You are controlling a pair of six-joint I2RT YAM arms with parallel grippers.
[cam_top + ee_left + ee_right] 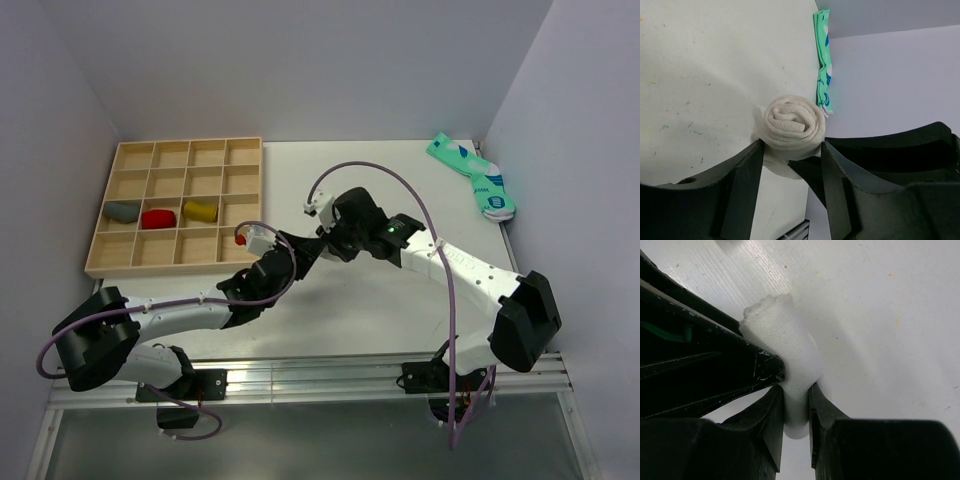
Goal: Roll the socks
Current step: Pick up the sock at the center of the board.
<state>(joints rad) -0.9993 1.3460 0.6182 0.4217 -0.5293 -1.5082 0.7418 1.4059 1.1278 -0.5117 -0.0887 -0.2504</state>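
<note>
Held above the middle of the counter (400, 300), the one white sock (792, 122) is wound into a spiral roll with a loose flap beneath it. The left fingers (752, 165) stand apart on either side of the roll, their tips touching its lower flanks; I cannot tell whether they press it or only rest against it. The right fingers (772, 405) are clamped on a narrow fold of the same sock from the opposite side.

Both arms meet over it. The left arm (180, 315) stretches low from the near left corner, and the right arm (460, 265) reaches in from the right, its forearm angled leftward.

To the left lies one wooden tray (100, 235) of sixteen compartments. Three of them, side by side in one row, each hold one bundle: the yellow sock bundle (200, 210), a red bundle (158, 218) and a grey bundle (122, 211). Two teal patterned socks (470, 175) lie overlapping at the far right corner.
</note>
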